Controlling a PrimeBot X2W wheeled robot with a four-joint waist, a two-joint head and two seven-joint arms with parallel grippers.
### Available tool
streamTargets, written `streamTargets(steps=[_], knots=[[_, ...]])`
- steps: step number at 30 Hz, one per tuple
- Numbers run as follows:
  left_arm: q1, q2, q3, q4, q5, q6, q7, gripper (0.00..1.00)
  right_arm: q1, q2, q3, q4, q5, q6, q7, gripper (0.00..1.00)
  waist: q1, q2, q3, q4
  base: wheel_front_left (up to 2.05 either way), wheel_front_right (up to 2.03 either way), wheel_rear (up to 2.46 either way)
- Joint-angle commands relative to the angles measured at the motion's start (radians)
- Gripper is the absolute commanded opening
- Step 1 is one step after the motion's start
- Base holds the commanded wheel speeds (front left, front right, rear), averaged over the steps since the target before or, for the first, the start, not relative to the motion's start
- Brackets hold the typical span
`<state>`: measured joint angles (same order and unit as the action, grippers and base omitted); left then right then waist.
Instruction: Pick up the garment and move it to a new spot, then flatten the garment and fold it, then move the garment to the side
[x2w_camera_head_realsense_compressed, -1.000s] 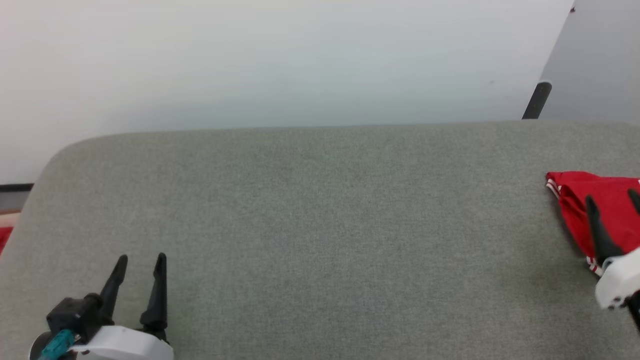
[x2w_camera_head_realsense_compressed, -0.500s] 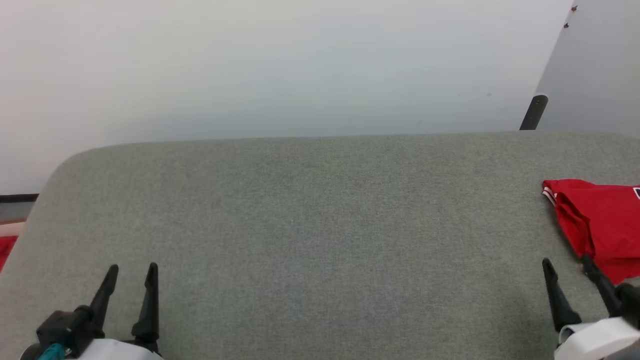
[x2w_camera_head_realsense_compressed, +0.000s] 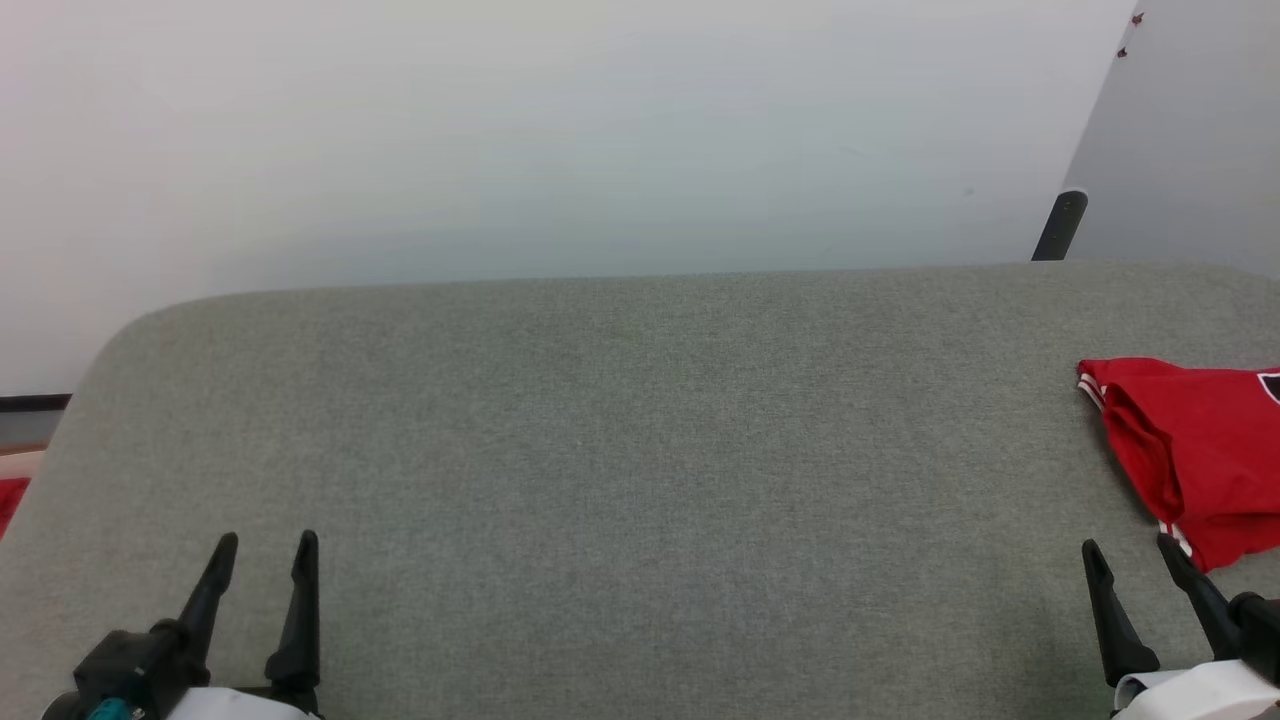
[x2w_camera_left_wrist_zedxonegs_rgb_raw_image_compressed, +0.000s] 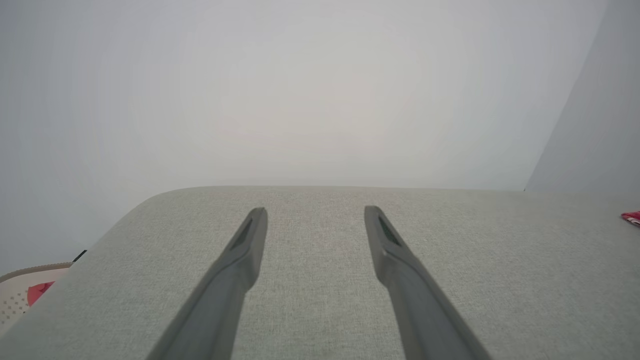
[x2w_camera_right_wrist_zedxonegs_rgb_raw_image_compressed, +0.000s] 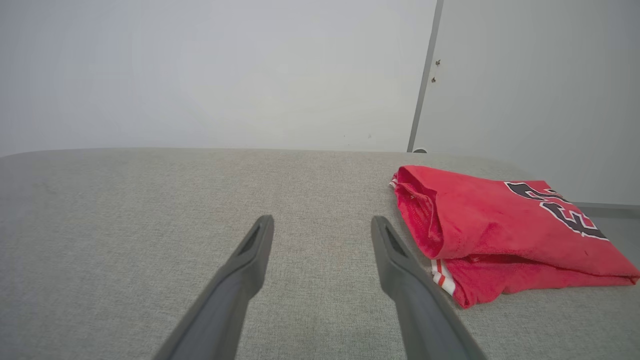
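Foreground: left gripper (x2w_camera_head_realsense_compressed: 267, 540) low at the near left of the head view, right gripper (x2w_camera_head_realsense_compressed: 1127, 545) low at the near right, both hovering over the grey fabric-covered table (x2w_camera_head_realsense_compressed: 640, 420). Fingers well apart on each, clamped on nothing; same wide gap plain in both wrist views, with only bare cloth surface between the tips. Probably held so, wide and close to the body, to keep clear of the work and avoid any snag.

Just beyond the right gripper, near but not touching: garment (x2w_camera_right_wrist_zedxonegs_rgb_raw_image_compressed: 490, 220), red, folded into a compact packet, lying at the far right side of the table and running off the right edge of the head view. Red-and-white striped trim peeping out at the near corner and the far-left corner; dark white-edged lettering on the top layer. Seems set there on purpose, out at the side, with the wide middle of the table open. Judging by that: folding done, move to the side likely done too, little left but a check that the packet holds its shape.

Further off, past the table's left corner: something red in a pale perforated basket (x2w_camera_left_wrist_zedxonegs_rgb_raw_image_compressed: 12, 300), too small to identify. Beyond everything, plain pale wall (x2w_camera_head_realsense_compressed: 500, 130), grey panel (x2w_camera_head_realsense_compressed: 1190, 130) at the right, dark post (x2w_camera_head_realsense_compressed: 1058, 225) at the seam.
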<state>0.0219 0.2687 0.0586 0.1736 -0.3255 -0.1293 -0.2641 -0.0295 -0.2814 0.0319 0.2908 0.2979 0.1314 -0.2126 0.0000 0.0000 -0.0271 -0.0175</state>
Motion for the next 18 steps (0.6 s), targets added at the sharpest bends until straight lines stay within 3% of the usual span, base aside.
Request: streamTargets(steps=[1, 5, 6, 11, 18], knots=[[0.011, -0.005, 0.003, -0.005, -0.005, -0.002, 0.001, 1.0, 0.012, 0.002, 0.0, -0.001, 0.002, -0.001, -0.006, 1.0, 0.0, 0.0, 0.0, 0.001, 0.0, 0.0, 0.0], [0.014, -0.014, 0.017, -0.017, -0.013, -0.002, 0.001, 1.0, 0.014, 0.002, 0.0, -0.001, 0.005, -0.001, -0.007, 1.0, 0.0, 0.0, -0.001, 0.002, 0.0, 0.0, 0.0], [0.016, -0.013, 0.021, -0.022, -0.004, -0.002, 0.001, 0.0, 0.014, 0.002, 0.001, -0.001, 0.006, -0.001, -0.007, 0.0, 0.0, 0.0, -0.001, 0.002, 0.0, 0.0, 0.0], [0.023, -0.042, 0.01, 0.022, -0.017, 0.0, 0.004, 0.0, 0.016, 0.025, 0.006, 0.036, 0.008, 0.0, 0.009, 0.0, 0.0, 0.0, -0.001, 0.002, 0.0, 0.0, 0.0], [0.006, -0.059, 0.016, 0.027, -0.14, 0.0, 0.042, 0.0, 0.004, 0.044, -0.012, 0.029, 0.134, 0.0, 0.041, 0.0, 0.0, 0.0, 0.001, 0.003, 0.0, 0.0, 0.0]])
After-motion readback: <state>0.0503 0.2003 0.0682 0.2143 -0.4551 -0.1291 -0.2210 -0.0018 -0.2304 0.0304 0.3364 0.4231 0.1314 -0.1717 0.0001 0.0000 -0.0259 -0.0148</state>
